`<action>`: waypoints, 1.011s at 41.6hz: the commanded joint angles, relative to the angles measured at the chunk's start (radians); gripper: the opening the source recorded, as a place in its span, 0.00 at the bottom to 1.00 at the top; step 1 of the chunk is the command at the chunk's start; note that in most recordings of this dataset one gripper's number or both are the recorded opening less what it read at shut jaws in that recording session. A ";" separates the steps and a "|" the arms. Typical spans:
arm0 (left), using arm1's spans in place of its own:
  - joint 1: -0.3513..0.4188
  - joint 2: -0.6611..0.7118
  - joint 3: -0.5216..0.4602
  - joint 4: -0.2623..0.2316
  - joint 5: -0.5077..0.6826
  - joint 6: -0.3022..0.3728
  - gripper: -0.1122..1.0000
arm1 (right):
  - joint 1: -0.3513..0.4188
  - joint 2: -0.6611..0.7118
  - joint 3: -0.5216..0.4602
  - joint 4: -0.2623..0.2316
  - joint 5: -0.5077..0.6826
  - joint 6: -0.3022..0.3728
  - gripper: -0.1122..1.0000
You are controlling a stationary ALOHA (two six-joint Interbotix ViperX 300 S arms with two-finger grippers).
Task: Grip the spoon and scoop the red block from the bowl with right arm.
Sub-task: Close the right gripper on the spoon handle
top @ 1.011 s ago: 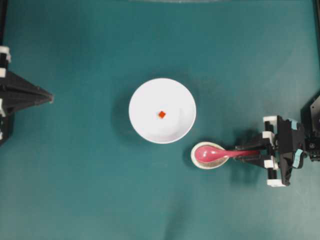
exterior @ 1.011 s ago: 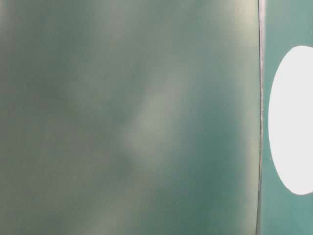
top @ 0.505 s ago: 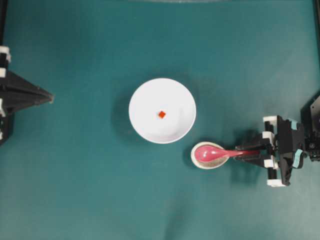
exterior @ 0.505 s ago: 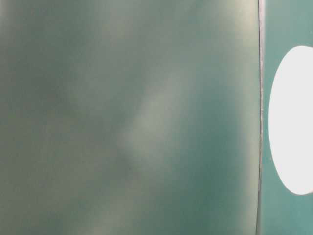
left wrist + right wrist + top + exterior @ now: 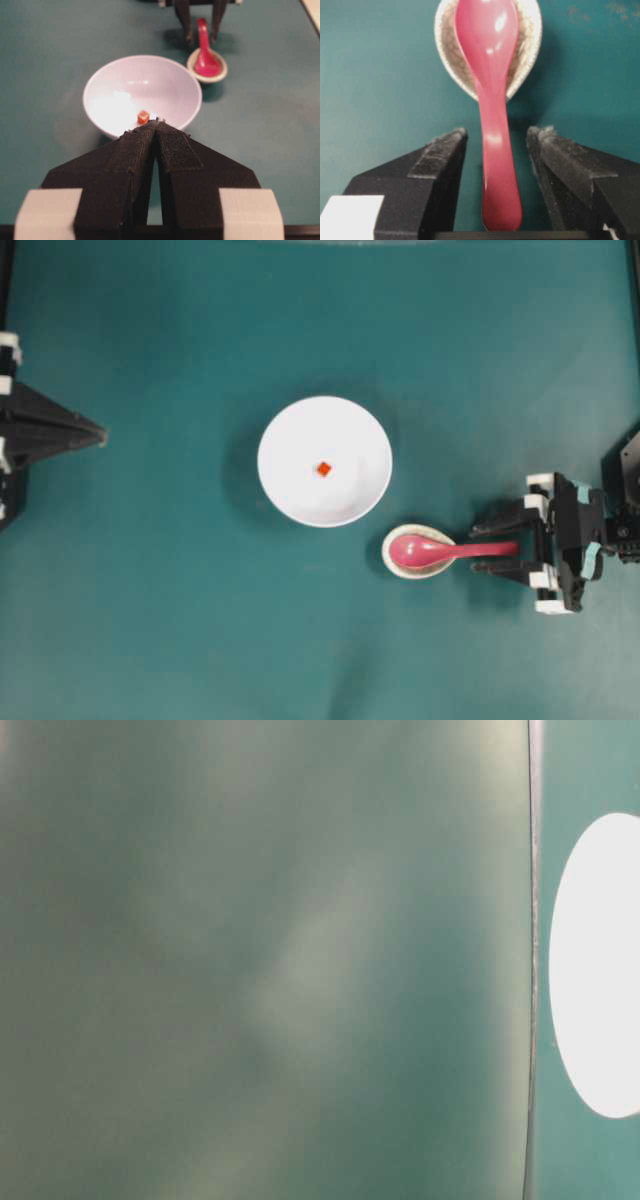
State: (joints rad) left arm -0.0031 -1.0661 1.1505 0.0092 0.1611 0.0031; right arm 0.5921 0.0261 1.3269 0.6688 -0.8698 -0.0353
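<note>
Two black fingers [image 5: 440,160] of the right gripper [image 5: 497,548] stand spread on either side of the spoon [image 5: 440,550], with a clear gap between each finger and the pink handle, so nothing is pinched at this moment. The spoon's long axis runs straight out from the gripper toward the bowl side: its handle end lies between the fingers, and its scoop rests in the small speckled spoon rest [image 5: 400,562] just beyond them. Closing across the handle looks like the move that matters here, since the handle already sits centred in the gap. The bowl [image 5: 290,430] stands near the rest, up and to the left in the overhead view, apart from it, with the red block [image 5: 323,469] near its middle. The left gripper [image 5: 156,137] is far off at the surface's left edge, its fingers pressed together and pointing at the bowl, so the right arm is much nearer. Nothing lies between spoon and bowl.
</note>
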 commanded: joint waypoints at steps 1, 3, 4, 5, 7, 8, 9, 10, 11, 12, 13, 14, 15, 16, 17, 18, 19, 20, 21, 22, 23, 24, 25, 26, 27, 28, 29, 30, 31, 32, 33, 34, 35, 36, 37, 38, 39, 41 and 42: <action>0.000 0.009 -0.020 0.003 -0.006 -0.002 0.13 | 0.006 -0.014 -0.009 -0.002 -0.003 -0.031 0.61; 0.000 0.009 -0.020 0.003 -0.006 -0.002 0.13 | 0.005 -0.014 -0.009 0.000 -0.003 -0.046 0.61; 0.000 0.009 -0.018 0.003 -0.006 -0.002 0.13 | 0.005 -0.014 -0.009 0.000 -0.003 -0.055 0.61; -0.002 0.009 -0.020 0.003 -0.006 -0.002 0.13 | 0.005 -0.014 -0.011 0.000 -0.002 -0.060 0.61; 0.000 0.009 -0.020 0.003 -0.006 -0.003 0.13 | 0.005 -0.014 -0.011 0.000 -0.003 -0.063 0.61; 0.000 0.009 -0.020 0.002 -0.006 -0.005 0.13 | 0.005 -0.014 -0.011 0.000 -0.003 -0.063 0.61; 0.000 0.009 -0.020 0.003 -0.006 -0.005 0.13 | 0.005 -0.014 -0.011 0.000 -0.002 -0.063 0.61; 0.000 0.011 -0.020 0.003 -0.006 -0.005 0.13 | 0.005 -0.014 -0.011 0.000 -0.002 -0.063 0.61; 0.000 0.009 -0.020 0.003 -0.006 -0.006 0.13 | 0.006 -0.014 -0.011 0.000 -0.003 -0.063 0.61; 0.000 0.009 -0.020 0.003 -0.006 -0.006 0.13 | 0.005 -0.014 -0.012 0.000 -0.003 -0.063 0.61; 0.000 0.009 -0.020 0.003 -0.006 -0.008 0.13 | 0.006 -0.014 -0.012 0.000 -0.003 -0.063 0.61; 0.000 0.009 -0.020 0.003 -0.006 -0.008 0.13 | 0.005 -0.014 -0.012 0.000 -0.005 -0.063 0.61; 0.000 0.009 -0.020 0.003 -0.006 -0.009 0.13 | 0.005 -0.014 -0.014 0.000 -0.006 -0.063 0.61; 0.000 0.011 -0.020 0.003 -0.006 -0.009 0.13 | 0.006 -0.014 -0.014 0.000 -0.006 -0.063 0.61; 0.000 0.009 -0.020 0.003 -0.006 -0.009 0.13 | 0.006 -0.014 -0.014 0.000 -0.006 -0.063 0.61; 0.000 0.011 -0.020 0.003 -0.006 -0.009 0.13 | 0.005 -0.015 -0.014 0.000 -0.008 -0.063 0.61; 0.000 0.009 -0.020 0.003 -0.006 -0.009 0.13 | 0.006 -0.015 -0.014 0.000 -0.009 -0.063 0.61; 0.000 0.009 -0.020 0.003 -0.006 -0.011 0.13 | 0.006 -0.017 -0.015 0.000 -0.008 -0.063 0.61; 0.000 0.009 -0.020 0.003 -0.006 -0.011 0.13 | 0.006 -0.018 -0.014 0.002 -0.009 -0.063 0.61; 0.000 0.009 -0.020 0.003 -0.006 -0.011 0.13 | 0.005 -0.021 -0.014 0.002 -0.009 -0.063 0.61; 0.000 0.009 -0.020 0.003 -0.006 -0.011 0.13 | 0.005 -0.025 -0.015 0.002 -0.009 -0.063 0.61; 0.000 0.011 -0.020 0.003 -0.006 -0.011 0.13 | 0.005 -0.029 -0.015 0.002 -0.009 -0.063 0.61; 0.000 0.009 -0.020 0.003 -0.006 -0.011 0.13 | 0.006 -0.032 -0.014 0.002 -0.009 -0.063 0.61; 0.000 0.009 -0.020 0.003 -0.006 -0.011 0.13 | 0.006 -0.037 -0.014 0.002 -0.009 -0.063 0.61; 0.000 0.009 -0.020 0.003 -0.006 -0.011 0.13 | 0.006 -0.040 -0.014 0.002 -0.009 -0.063 0.61; 0.000 0.009 -0.020 0.003 -0.006 -0.011 0.13 | 0.005 -0.044 -0.012 0.003 -0.009 -0.061 0.61; 0.000 0.009 -0.020 0.003 -0.006 -0.011 0.13 | 0.005 -0.051 -0.011 0.003 -0.009 -0.061 0.61; 0.000 0.009 -0.020 0.003 -0.006 -0.011 0.13 | 0.005 -0.055 -0.009 0.003 -0.009 -0.063 0.61; 0.000 0.009 -0.020 0.003 -0.006 -0.011 0.13 | 0.005 -0.061 -0.009 0.002 -0.008 -0.063 0.61; -0.002 0.011 -0.020 0.003 -0.006 -0.011 0.13 | 0.005 -0.066 -0.009 0.003 -0.006 -0.063 0.61; 0.000 0.009 -0.020 0.003 -0.006 -0.011 0.13 | 0.005 -0.069 -0.008 0.003 -0.003 -0.061 0.61; 0.000 0.009 -0.020 0.003 -0.006 -0.011 0.13 | 0.005 -0.072 -0.008 0.003 -0.003 -0.063 0.61; 0.000 0.009 -0.020 0.003 -0.006 -0.011 0.13 | 0.005 -0.077 -0.008 0.003 -0.003 -0.063 0.61; 0.000 0.009 -0.020 0.003 -0.006 -0.011 0.13 | 0.006 -0.080 -0.008 0.003 -0.003 -0.061 0.61; 0.000 0.009 -0.020 0.003 -0.006 -0.011 0.13 | 0.005 -0.081 -0.008 0.003 0.000 -0.061 0.61; 0.000 0.009 -0.020 0.003 -0.006 -0.011 0.13 | 0.006 -0.083 -0.008 0.003 0.000 -0.060 0.61; 0.000 0.009 -0.020 0.003 -0.006 -0.011 0.13 | 0.005 -0.084 -0.008 0.003 0.002 -0.058 0.61; 0.000 0.009 -0.020 0.003 -0.006 -0.011 0.13 | 0.005 -0.083 -0.008 0.003 0.003 -0.055 0.61; 0.000 0.009 -0.018 0.003 -0.006 -0.011 0.13 | 0.005 -0.084 -0.008 0.005 0.003 -0.052 0.61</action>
State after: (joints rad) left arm -0.0015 -1.0661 1.1490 0.0092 0.1611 -0.0061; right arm 0.5937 -0.0414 1.3223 0.6703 -0.8652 -0.0936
